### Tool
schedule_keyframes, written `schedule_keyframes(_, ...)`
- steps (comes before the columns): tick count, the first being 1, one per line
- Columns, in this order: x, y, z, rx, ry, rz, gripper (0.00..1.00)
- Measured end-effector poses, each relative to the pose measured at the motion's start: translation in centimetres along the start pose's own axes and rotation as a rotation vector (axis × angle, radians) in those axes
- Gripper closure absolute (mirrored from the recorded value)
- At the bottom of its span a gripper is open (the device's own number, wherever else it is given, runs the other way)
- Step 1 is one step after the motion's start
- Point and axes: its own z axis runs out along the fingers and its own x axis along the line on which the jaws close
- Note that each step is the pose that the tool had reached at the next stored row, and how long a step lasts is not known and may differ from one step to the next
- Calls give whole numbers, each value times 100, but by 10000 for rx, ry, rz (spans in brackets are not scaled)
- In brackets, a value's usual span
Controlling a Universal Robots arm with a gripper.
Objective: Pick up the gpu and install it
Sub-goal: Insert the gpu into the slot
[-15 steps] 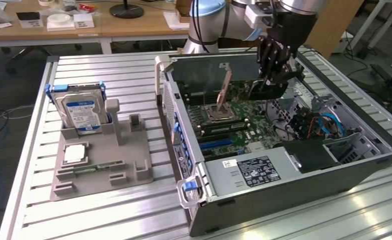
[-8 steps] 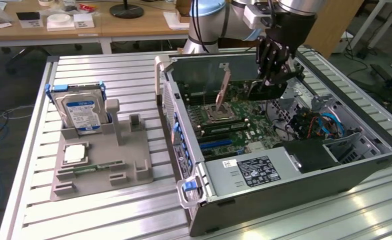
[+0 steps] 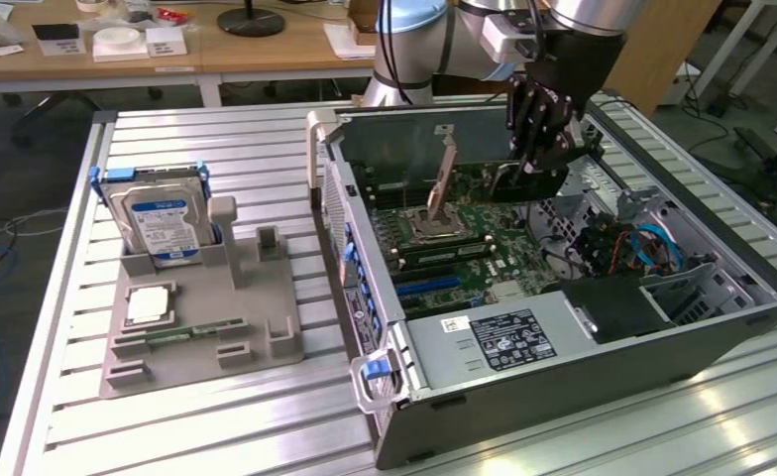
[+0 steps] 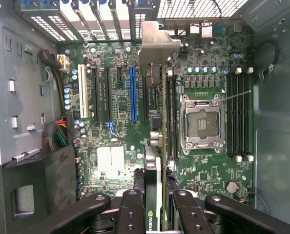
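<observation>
Clamps the gpu (image 4: 155,161) between the jaws, one on each face, card edge-on. Holds it inside the open case (image 3: 706,327), right of centre in the upper part of the exterior view, above the motherboard (image 4: 115,126) and apparently unseated. Appears to hang beside the blue slot (image 4: 133,92), not over it, close to the memory slots (image 4: 172,112). Risks landing on those, or on the raised socket plate (image 3: 444,174), if lowered misaligned. Risks snagging the pale bracket (image 4: 157,46) on the rear slot frame (image 4: 101,14) farther back. Might twist in the grip under pressure.
</observation>
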Motion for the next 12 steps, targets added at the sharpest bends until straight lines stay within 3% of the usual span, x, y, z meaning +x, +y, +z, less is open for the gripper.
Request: schedule_keyframes(12, 7, 35, 28, 9, -5, -14, 73)
